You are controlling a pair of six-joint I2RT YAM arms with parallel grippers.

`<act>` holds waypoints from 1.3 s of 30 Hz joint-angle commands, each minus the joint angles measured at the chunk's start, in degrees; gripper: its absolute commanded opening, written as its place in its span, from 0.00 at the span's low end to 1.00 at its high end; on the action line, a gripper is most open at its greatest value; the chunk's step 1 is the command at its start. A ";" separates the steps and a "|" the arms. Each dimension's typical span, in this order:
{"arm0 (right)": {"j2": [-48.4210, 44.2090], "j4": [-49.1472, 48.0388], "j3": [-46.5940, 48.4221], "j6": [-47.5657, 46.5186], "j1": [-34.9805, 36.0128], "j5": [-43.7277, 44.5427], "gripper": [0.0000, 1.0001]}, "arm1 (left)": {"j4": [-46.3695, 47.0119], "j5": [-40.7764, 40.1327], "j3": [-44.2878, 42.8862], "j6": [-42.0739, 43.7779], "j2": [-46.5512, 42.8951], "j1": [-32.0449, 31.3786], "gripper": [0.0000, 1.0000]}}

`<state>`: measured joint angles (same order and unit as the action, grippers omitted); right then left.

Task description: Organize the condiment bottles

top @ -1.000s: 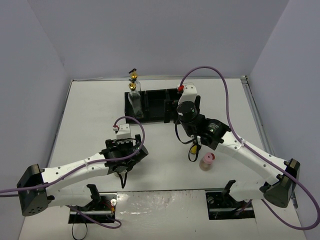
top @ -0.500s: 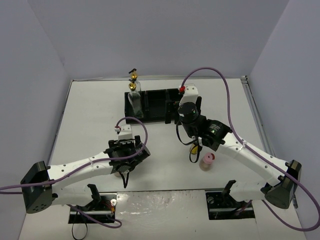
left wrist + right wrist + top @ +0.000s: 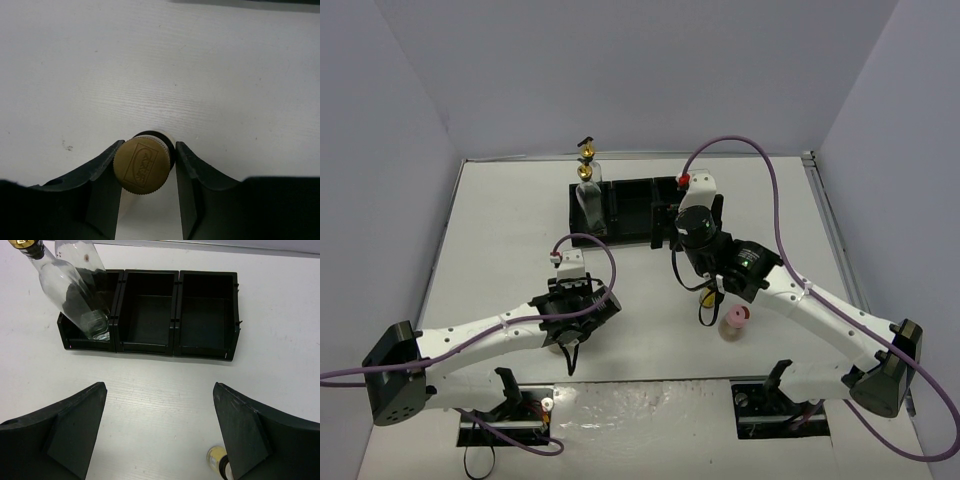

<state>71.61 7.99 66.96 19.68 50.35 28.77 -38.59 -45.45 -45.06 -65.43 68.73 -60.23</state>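
Tan-capped jar (image 3: pixel 143 165) in left pincer (image 3: pixel 148 151), body unseen

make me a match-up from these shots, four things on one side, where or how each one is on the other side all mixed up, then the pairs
Things
1. left pincer
2. right pincer
3. tall glass bottles
4. pink jar

Place or state
a. open, holding nothing
b. on the table, outside the tray
c. shut on the gold-capped bottle
d. in an end compartment of the tray

Pairs: 1-c, 2-a, 3-d, 4-b
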 commanded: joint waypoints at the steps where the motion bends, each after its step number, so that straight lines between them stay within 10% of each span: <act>1: -2.05 -2.76 0.33 0.80 0.45 2.30 0.85 | 0.66 -1.66 -1.83 -0.71 -0.32 -0.15 0.13; 11: -2.43 -2.63 0.08 0.71 0.45 2.51 0.85 | 1.83 -1.42 -1.90 -0.59 1.85 -0.07 0.13; 28: -2.62 -2.36 -0.16 0.44 0.42 2.75 0.85 | 0.62 -2.45 -1.75 -1.81 2.37 -0.12 0.63; 39: -2.88 -2.13 -0.11 0.27 0.37 2.87 0.85 | 3.52 -2.47 -1.26 -0.23 3.72 0.81 0.55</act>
<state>70.91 8.03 66.37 19.66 50.35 29.59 -37.06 -46.51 -45.17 -66.16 71.90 -60.15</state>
